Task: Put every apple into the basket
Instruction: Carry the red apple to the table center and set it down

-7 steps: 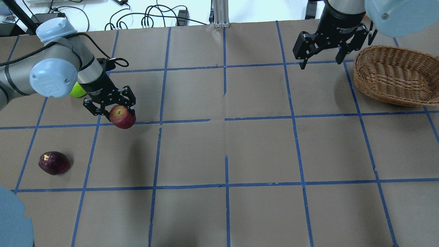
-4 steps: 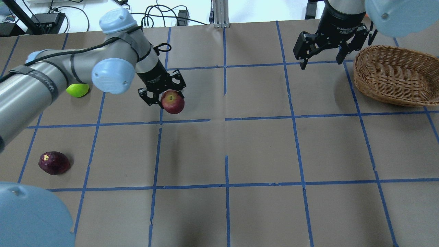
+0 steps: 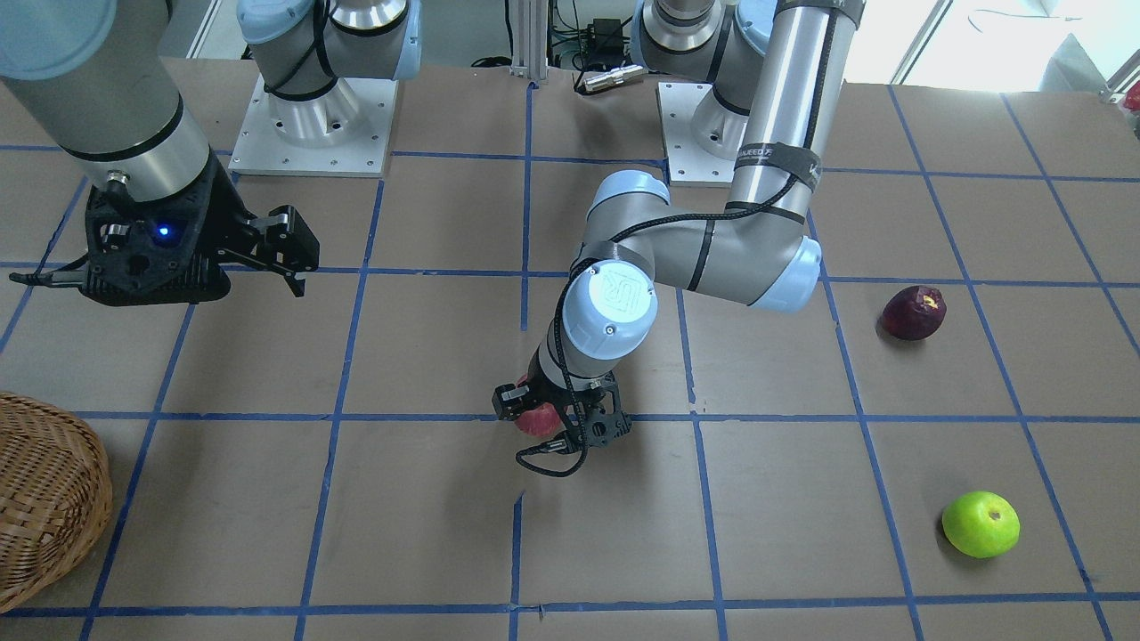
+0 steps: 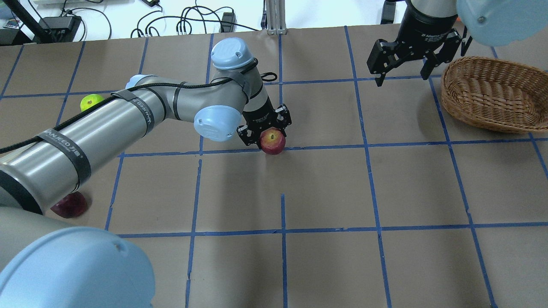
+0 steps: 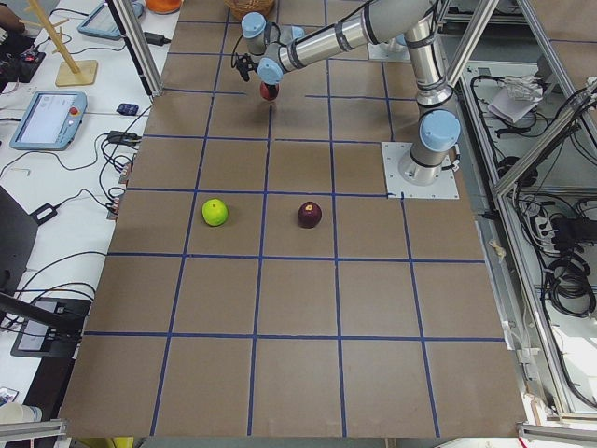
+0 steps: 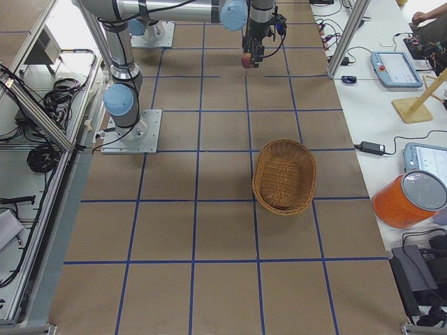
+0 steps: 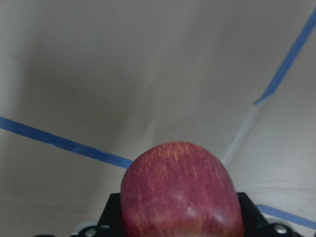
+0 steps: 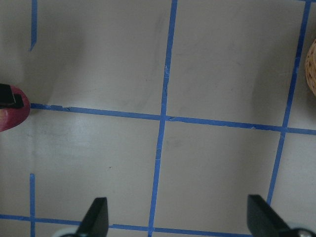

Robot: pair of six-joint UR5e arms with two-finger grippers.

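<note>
One round red, yellow-streaked apple (image 4: pixel 274 143) sat clamped in the L gripper (image 4: pixel 269 137) over mid-table, well apart from the brown woven wicker basket (image 4: pixel 483 114). We saw the R gripper (image 4: pixel 401 79) near the basket, fingers wide, holding nothing. The dark maroon apple (image 3: pixel 913 312) & lime-green apple (image 3: pixel 981 524) lay on the table (image 4: pixel 342 192), robot's left side.
</note>
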